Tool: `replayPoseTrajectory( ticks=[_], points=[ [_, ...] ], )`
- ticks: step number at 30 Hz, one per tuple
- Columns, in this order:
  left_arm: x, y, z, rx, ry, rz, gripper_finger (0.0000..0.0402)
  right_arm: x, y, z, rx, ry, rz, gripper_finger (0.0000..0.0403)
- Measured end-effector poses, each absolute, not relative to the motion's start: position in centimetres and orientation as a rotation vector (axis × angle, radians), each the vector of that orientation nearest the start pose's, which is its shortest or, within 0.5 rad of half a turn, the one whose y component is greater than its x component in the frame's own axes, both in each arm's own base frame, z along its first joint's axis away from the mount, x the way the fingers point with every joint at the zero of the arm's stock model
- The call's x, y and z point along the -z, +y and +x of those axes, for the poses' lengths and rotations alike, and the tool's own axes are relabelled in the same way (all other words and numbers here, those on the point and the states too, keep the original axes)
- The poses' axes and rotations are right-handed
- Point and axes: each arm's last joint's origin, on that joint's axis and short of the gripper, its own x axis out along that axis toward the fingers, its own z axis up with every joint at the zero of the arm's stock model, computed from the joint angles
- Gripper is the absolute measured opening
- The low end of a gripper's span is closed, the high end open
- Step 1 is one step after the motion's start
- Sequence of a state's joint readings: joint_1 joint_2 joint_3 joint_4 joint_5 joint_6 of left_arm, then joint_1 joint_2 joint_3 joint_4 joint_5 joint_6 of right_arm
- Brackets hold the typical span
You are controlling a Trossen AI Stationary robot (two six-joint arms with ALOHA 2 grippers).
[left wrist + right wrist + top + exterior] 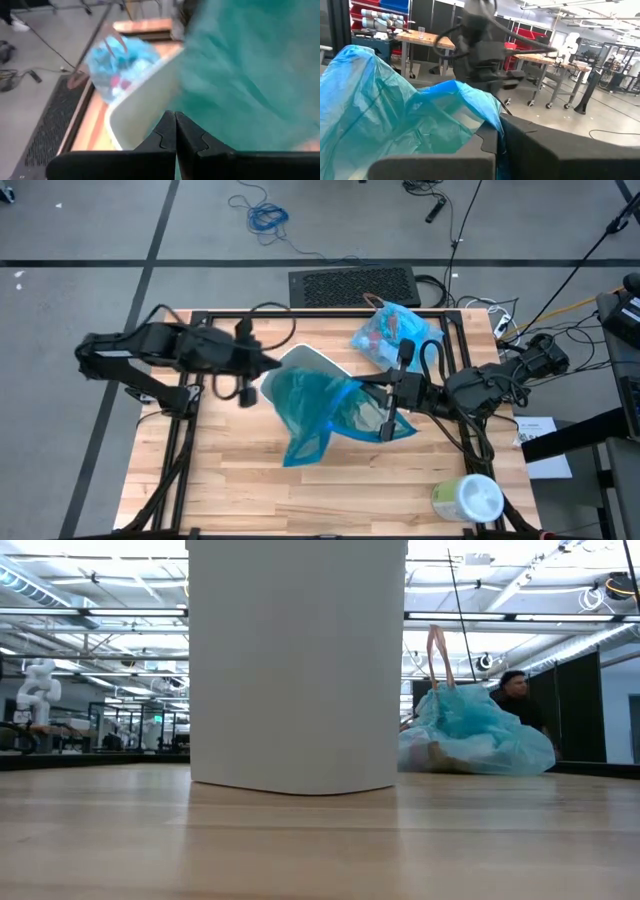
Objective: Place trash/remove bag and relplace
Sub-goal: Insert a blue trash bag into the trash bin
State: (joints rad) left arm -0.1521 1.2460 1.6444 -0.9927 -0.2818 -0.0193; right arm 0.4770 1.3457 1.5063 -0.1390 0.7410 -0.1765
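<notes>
The teal bag (310, 412) hangs loose above the white bin (315, 365) at the middle of the table (250, 490), and is pinched only by the closed right gripper (385, 420). A filled light-blue bag (392, 335) is lying near the far edge.

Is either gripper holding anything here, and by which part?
Only the right gripper pinches the teal bag over the white bin, at its right edge; the left gripper is empty.
</notes>
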Motion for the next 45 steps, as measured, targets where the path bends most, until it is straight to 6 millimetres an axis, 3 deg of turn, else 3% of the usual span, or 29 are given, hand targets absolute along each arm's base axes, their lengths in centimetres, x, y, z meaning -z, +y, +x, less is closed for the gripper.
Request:
replayPoseTrajectory(
  ticks=[4, 8, 13, 17, 25, 32, 40, 45],
  points=[
    [-45.3, -3.1, 19.4, -0.132, 0.603, 0.093, 0.0000, -46.1, 11.2, 26.0, 0.264, 0.011, -0.166, 0.0000],
    [-45.5, -4.1, 19.2, -0.083, 0.519, 0.074, 0.0000, -46.0, 11.2, 26.0, 0.264, 0.013, -0.161, 0.0000],
    [-42.3, -5.0, 22.3, -0.058, 0.595, 0.116, 0.0000, -46.0, 11.2, 26.0, 0.259, 0.012, -0.160, 0.0000],
    [-39.4, -4.6, 24.9, -0.096, 0.648, 0.163, 0.0000, -46.0, 11.3, 26.0, 0.255, 0.014, -0.146, 0.0000],
    [-37.1, -1.9, 26.2, -0.197, 0.690, 0.131, 0.0000, -45.0, 10.6, 27.0, 0.234, 0.062, -0.078, 0.0000],
    [-38.1, -1.7, 25.0, -0.189, 0.645, 0.107, 0.0000, -43.7, 7.8, 29.8, 0.159, 0.097, 0.017, 0.0000],
    [-41.0, -1.7, 21.0, -0.179, 0.507, 0.060, 0.0000, -42.8, 4.5, 32.6, 0.114, 0.076, 0.053, 0.0000],
    [-42.3, -1.4, 18.9, -0.188, 0.439, 0.048, 0.0000, -41.2, 2.9, 34.6, 0.131, 0.122, 0.048, 0.0000]
  ],
)
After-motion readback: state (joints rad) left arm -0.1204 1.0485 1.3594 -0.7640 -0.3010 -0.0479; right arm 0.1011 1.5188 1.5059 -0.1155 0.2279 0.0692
